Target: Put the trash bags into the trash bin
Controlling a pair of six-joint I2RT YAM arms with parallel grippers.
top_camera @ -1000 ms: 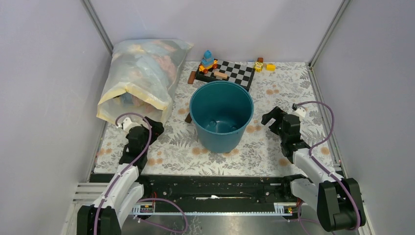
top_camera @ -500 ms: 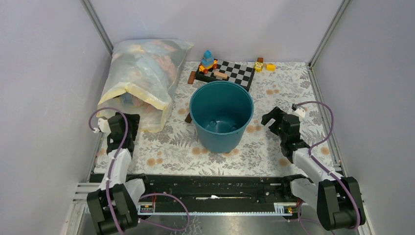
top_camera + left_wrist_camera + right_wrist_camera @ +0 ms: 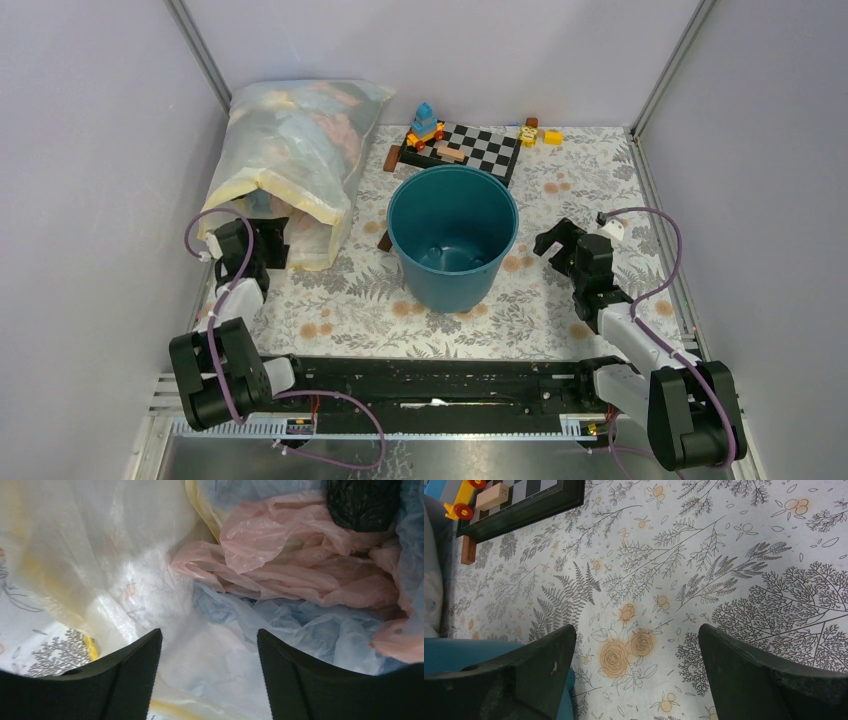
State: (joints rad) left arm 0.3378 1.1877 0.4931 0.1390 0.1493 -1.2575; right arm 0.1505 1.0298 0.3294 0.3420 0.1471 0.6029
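Note:
The pale blue trash bag lies crumpled inside the open mouth of the large cloudy yellow-edged bag, under pink film bags and a black one. My left gripper is open and empty at that mouth, and in the left wrist view its jaws stand apart just short of the blue film. The dark teal trash bin stands upright mid-table with nothing in it. My right gripper is open and empty just right of the bin, above the floral cloth. The bin's wall shows at the left of the right wrist view.
A checkerboard with toy blocks lies behind the bin, with small yellow blocks to its right. A small brown block sits at the bin's left base. Enclosure walls close both sides and the back.
My left arm has swung left and forward, bringing its gripper to the mouth of the large bag. The right arm and the bin have not moved.

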